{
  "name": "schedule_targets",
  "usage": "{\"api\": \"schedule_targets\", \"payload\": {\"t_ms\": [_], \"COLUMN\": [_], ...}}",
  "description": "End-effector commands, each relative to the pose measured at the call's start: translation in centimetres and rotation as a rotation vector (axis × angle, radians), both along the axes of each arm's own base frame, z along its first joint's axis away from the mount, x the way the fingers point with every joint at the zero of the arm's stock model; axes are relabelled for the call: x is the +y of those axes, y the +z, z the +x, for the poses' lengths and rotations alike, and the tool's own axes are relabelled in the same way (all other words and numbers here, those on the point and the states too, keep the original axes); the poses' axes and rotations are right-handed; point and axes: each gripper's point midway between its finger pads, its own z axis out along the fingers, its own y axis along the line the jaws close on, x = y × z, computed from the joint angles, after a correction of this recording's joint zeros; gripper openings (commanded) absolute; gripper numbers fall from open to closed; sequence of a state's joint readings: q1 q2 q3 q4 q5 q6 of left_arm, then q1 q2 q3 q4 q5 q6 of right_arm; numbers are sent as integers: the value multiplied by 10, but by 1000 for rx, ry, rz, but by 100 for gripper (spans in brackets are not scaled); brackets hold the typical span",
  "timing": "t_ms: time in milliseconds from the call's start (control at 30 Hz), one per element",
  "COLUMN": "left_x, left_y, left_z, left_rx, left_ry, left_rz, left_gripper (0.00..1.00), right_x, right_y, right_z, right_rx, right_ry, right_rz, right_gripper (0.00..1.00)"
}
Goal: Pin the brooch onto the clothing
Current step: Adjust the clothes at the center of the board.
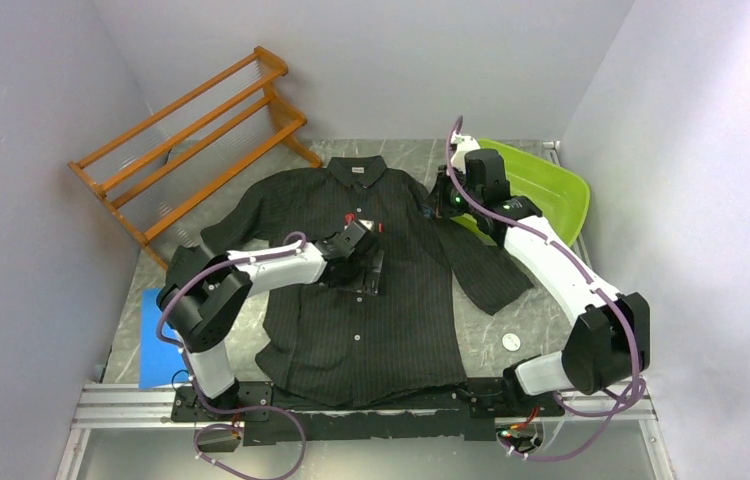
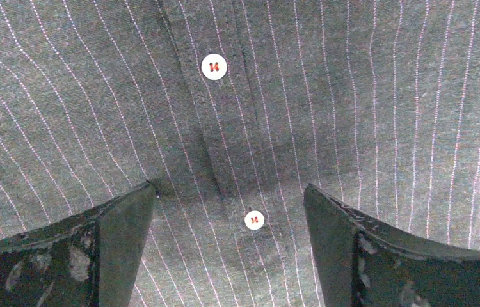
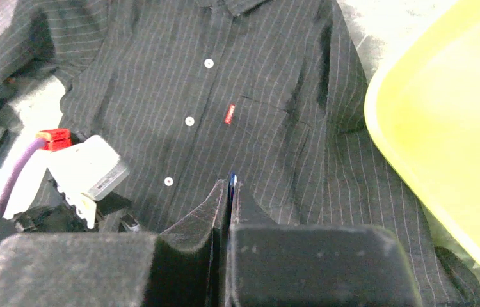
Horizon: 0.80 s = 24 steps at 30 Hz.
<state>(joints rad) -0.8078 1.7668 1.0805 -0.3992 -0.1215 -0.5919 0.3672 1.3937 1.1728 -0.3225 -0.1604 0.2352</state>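
Viewing from above, find the clothing spread flat and front-up across the middle of the table, collar toward the far wall, hem near the arm bases. Locate the left gripper low over the button placket at chest height, jaws spread wide apart with only cloth between them. Confirm in the left wrist view: fingers set one on each side of the placket, tips at or just above the fabric, contact not determinable. Note there the upper button ahead of the tips and the lower button between them, both white with red thread. Locate the right gripper raised beside the shirt's right shoulder, just next to the green tray. Confirm in the right wrist view: jaws pressed fully together, with a thin blue sliver showing at the seam between the tips; treat its identity, and any grip on it, as undetermined. Observe beyond those tips the red chest mark at the pocket's edge. Note also the wooden rack at the far left, the blue pad at the table's left edge, and the white disc on bare table just right of the hem
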Motion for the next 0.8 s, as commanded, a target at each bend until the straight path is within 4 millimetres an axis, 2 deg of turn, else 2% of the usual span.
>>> {"api": "schedule_targets", "payload": {"t_ms": [0, 133, 200, 567, 767], "left_x": [16, 39, 50, 84, 107], "left_y": [-21, -29, -30, -36, -36], "left_z": [-20, -38, -48, -103, -122], "left_rx": [52, 86, 102, 236, 257], "left_ry": [48, 75, 92, 140, 163], "left_rz": [100, 161, 180, 198, 232], "left_gripper": [88, 77, 74, 70, 71], "right_x": [3, 13, 16, 32, 43], "right_y": [10, 7, 4, -11, -19], "right_z": [9, 8, 10, 16, 21], "right_rx": [-59, 0, 15, 86, 117], "right_ry": [10, 93, 110, 198, 246], "right_rz": [44, 107, 122, 158, 178], "right_gripper": [0, 0, 0, 0, 0]}}
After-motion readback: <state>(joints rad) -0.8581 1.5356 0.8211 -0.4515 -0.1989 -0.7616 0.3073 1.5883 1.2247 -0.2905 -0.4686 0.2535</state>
